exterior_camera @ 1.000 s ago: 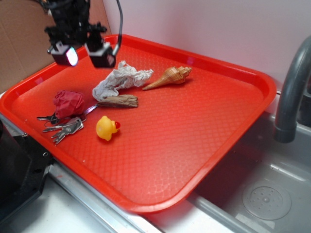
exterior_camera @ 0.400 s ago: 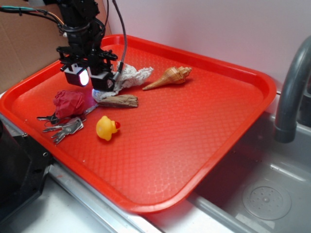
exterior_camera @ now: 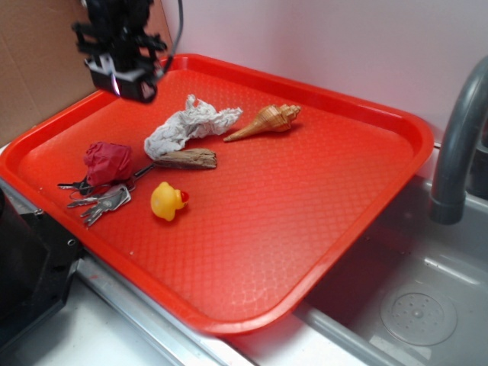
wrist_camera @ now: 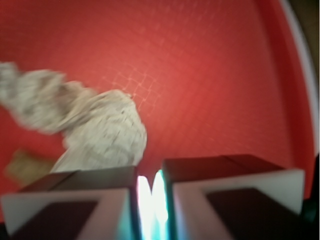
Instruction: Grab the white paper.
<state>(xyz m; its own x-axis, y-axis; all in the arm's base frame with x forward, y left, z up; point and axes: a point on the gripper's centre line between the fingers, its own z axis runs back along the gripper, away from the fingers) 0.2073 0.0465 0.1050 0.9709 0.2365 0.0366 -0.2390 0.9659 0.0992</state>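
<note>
The white paper [exterior_camera: 191,124] is a crumpled, elongated wad with grey creases. It lies on the red tray [exterior_camera: 305,221], in the rear left part, running from a bulkier end at the lower left up to a thinner twisted end at the upper right. Nothing grips it: it rests free on the tray floor.

In the wrist view the paper [wrist_camera: 95,130] fills the left half, blurred, with its bulk just past the left finger. The tool [wrist_camera: 150,192] has its two fingers drawn together, with only a thin bright slit between them and nothing held in that slit. In the exterior view the tool [exterior_camera: 128,82] hangs above the tray's rear left corner, off to the left of the paper and clear of it.

Just in front of the paper lies a piece of wood [exterior_camera: 185,158], touching or nearly touching its bulkier end. A tan seashell [exterior_camera: 265,121] lies just to the right of the thin end. Further forward are a red wrinkly wad [exterior_camera: 107,162], a bunch of keys [exterior_camera: 99,201] and a yellow rubber duck [exterior_camera: 167,200]. A sink [exterior_camera: 412,305] and a grey faucet [exterior_camera: 457,145] sit to the right.

Judged from this, the grab is not yet done. The fingers would need to part, come over the paper, lower and close on it.
</note>
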